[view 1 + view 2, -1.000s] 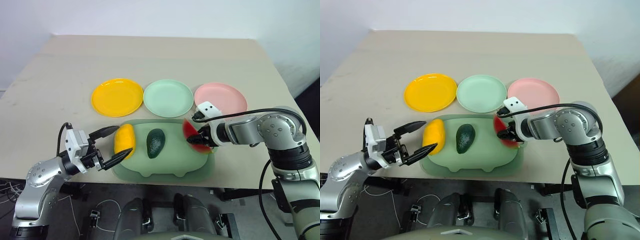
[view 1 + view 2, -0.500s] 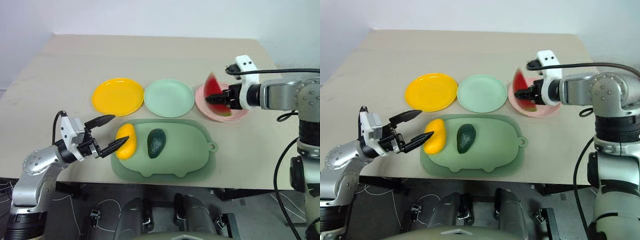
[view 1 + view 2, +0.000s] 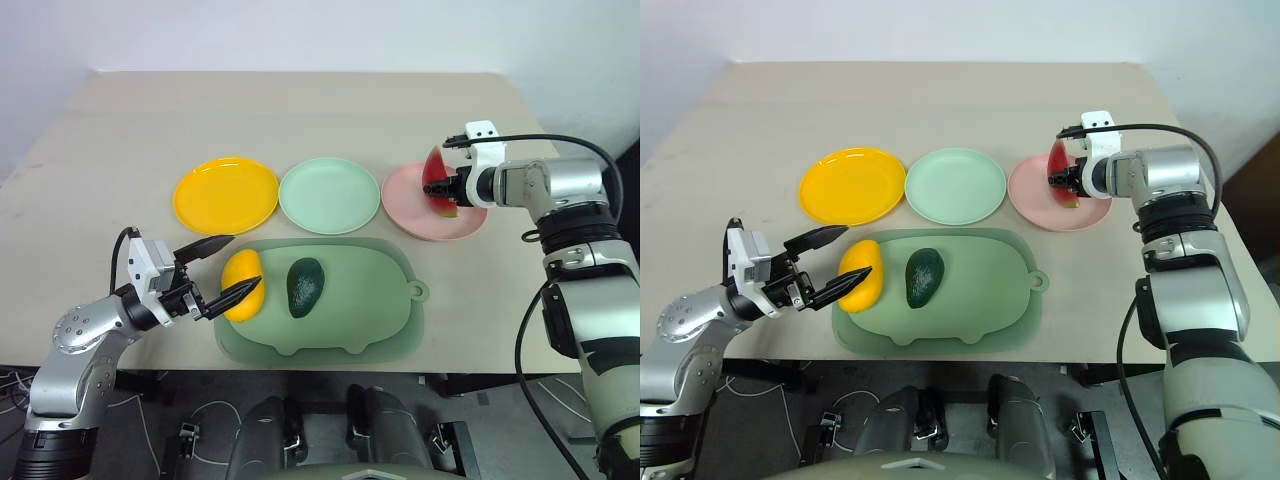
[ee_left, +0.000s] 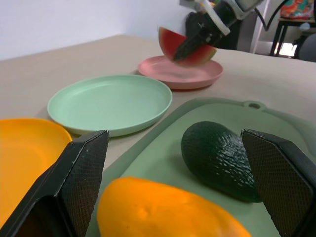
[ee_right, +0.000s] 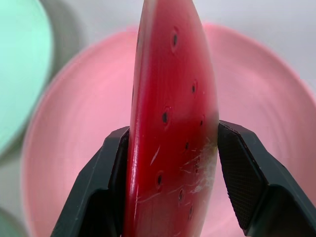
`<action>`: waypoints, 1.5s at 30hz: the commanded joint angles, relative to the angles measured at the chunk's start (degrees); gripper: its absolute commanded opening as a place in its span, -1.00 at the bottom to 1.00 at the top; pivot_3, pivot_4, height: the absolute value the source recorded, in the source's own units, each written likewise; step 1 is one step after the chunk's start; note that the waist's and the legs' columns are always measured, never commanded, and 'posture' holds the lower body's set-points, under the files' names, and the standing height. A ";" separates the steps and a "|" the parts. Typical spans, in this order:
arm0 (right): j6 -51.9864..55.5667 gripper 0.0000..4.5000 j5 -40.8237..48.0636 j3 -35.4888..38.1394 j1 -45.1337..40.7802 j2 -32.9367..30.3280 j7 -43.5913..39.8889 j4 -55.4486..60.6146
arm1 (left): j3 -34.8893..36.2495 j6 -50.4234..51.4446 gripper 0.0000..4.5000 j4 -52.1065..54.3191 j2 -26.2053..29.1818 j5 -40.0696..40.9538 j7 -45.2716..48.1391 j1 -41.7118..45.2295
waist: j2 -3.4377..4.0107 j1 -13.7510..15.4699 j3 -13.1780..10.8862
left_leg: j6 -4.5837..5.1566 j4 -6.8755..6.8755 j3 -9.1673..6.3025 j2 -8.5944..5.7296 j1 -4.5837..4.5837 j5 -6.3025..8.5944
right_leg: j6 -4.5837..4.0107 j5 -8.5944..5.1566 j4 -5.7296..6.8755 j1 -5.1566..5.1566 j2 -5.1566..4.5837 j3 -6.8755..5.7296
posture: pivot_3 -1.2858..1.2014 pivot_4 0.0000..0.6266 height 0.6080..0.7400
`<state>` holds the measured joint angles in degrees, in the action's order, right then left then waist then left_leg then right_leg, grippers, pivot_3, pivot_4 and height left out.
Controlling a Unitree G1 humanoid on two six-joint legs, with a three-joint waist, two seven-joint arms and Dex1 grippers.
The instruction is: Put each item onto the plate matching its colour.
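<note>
My right gripper (image 3: 449, 187) is shut on the red watermelon wedge (image 3: 438, 180), holding it over the pale pink plate (image 3: 415, 196) at the right of the row. In the right wrist view the two fingers (image 5: 242, 168) clamp the wedge (image 5: 173, 113) with the pink plate (image 5: 74, 143) behind. The yellow-orange plate (image 3: 226, 194) and the mint green plate (image 3: 329, 195) stand bare. The yellow-orange mango (image 3: 240, 285) and the dark green avocado (image 3: 305, 284) lie on the pale green tray (image 3: 350, 320). My left gripper (image 3: 222, 268) stands open, one finger on each side of the mango's near end.
The three plates stand in a row across the beige table (image 3: 300, 110), the tray just in front of them near the front edge. The tray's small loop handle (image 3: 419, 292) points right. Bare table lies behind the plates.
My right gripper has lifted the watermelon wedge off the tray's right end and carried it back and to the right, over the pink plate. The left gripper has stayed by the mango.
</note>
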<state>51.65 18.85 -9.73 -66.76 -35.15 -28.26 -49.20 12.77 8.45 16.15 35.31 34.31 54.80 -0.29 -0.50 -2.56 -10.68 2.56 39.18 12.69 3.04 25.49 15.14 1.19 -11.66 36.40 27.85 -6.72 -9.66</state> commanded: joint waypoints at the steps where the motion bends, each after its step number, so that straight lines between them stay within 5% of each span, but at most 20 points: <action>1: -2.64 0.01 -3.91 0.64 -2.62 0.68 -1.99 -3.64 | 1.48 -0.37 1.00 2.42 0.36 0.46 -0.39 -0.17 | 0.00 0.02 0.00 | 0.00 0.01 0.00 0.00 0.00 0.00 | 0.00 0.00 0.01 0.00 0.00 0.00 | 0.03 -0.52 0.33; 2: -3.08 0.01 -4.69 0.71 -2.74 0.89 -2.56 -4.23 | 1.57 -0.44 1.00 2.42 0.40 0.47 -0.38 -0.30 | 0.02 0.01 -0.01 | -0.01 0.02 0.00 0.00 -0.01 0.00 | 0.00 0.00 0.03 0.00 -0.02 0.00 | 0.03 -0.52 0.33; 8: -2.93 0.95 -7.24 2.68 -3.74 1.09 -4.71 -4.98 | 2.00 -1.15 1.00 2.33 0.34 0.52 0.16 -1.78 | 0.02 -0.02 -0.01 | -0.01 0.03 0.01 0.00 -0.03 0.00 | 0.00 0.00 0.07 0.03 -0.03 0.03 | 0.03 -0.52 0.33; 9: -2.82 0.98 -7.65 2.89 -3.85 0.75 -5.13 -4.30 | 1.95 -1.26 1.00 2.15 0.29 0.52 0.29 -1.82 | 0.02 0.00 -0.01 | -0.01 0.03 0.01 0.00 -0.02 0.00 | 0.00 0.00 0.08 0.04 -0.03 0.03 | 0.03 -0.52 0.33; 14: 0.76 0.98 -9.50 3.12 -2.85 -2.67 -6.93 4.25 | 1.73 -2.00 1.00 0.98 0.19 0.27 0.93 -1.40 | 0.08 0.04 -0.05 | -0.01 0.04 0.01 -0.01 0.00 0.00 | -0.01 0.00 0.10 0.07 -0.07 0.04 | 0.03 -0.52 0.33; 20: 18.13 0.98 -4.14 8.41 2.39 -7.93 -8.87 28.39 | 1.62 -2.37 1.00 0.56 0.13 0.19 1.14 -0.94 | 0.08 0.10 -0.04 | -0.02 0.04 -0.01 0.00 0.06 0.00 | -0.02 -0.01 0.17 0.22 -0.09 0.08 | 0.03 -0.52 0.33; 26: 38.64 0.98 7.16 21.41 9.73 -2.84 -8.98 53.17 | 1.86 -3.13 1.00 0.17 -0.62 0.42 1.02 -0.53 | 0.09 0.02 -0.03 | -0.02 0.04 -0.01 0.02 0.03 0.00 | -0.04 -0.01 0.24 0.25 -0.09 0.10 | 0.03 -0.52 0.33; 31: 40.85 0.98 17.73 23.68 18.48 2.01 -7.28 67.19 | 1.81 -2.52 1.00 0.75 -0.32 0.56 1.24 -1.24 | 0.05 0.34 -0.01 | -0.02 0.05 -0.03 0.00 0.05 0.01 | -0.04 -0.01 0.25 0.23 -0.10 0.08 | 0.03 -0.52 0.33; 38: 40.85 0.98 30.75 23.85 22.69 15.37 8.53 61.59 | 2.13 -2.15 1.00 0.78 0.61 0.22 1.39 -0.67 | 0.03 -0.09 0.01 | -0.04 0.06 0.02 -0.01 -0.02 0.00 | -0.06 0.01 0.27 0.19 -0.08 0.12 | 0.03 -0.52 0.33; 45: 40.85 0.98 43.20 19.84 22.40 16.64 22.22 57.83 | 2.17 -1.48 1.00 2.10 0.69 0.30 0.14 -0.77 | 0.00 0.10 0.03 | -0.04 0.06 0.02 -0.07 0.04 0.00 | -0.06 0.01 0.45 0.28 -0.13 0.12 | 0.03 -0.52 0.33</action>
<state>92.13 57.91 10.73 -43.21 -18.50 -8.98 9.06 14.00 7.07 15.91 35.69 34.34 55.45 -1.18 -0.50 -2.46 -10.65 2.52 39.25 12.71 2.97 25.51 15.14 1.12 -11.65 36.87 28.13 -6.85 -9.54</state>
